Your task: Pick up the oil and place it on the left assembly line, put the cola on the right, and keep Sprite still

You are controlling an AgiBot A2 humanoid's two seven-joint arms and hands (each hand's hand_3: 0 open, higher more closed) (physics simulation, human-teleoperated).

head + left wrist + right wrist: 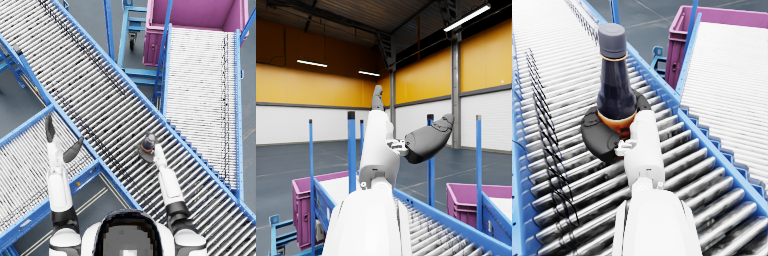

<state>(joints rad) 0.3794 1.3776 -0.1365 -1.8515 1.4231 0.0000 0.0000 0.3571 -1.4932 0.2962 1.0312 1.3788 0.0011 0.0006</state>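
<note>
bottle: a dark bottle (614,85) with a grey cap is being stood upright on the middle conveyor (100,100), near its right rail | right hand (602,132): is being wrapped around the bottle's lower body, gripping it | left hand (60,142): is being held open and empty, fingers spread, raised left of the middle conveyor

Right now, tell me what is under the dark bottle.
Grey conveyor rollers lie below the dark bottle. The right hand wraps its lower part, so its base and whether it rests on the rollers are hidden.
</note>
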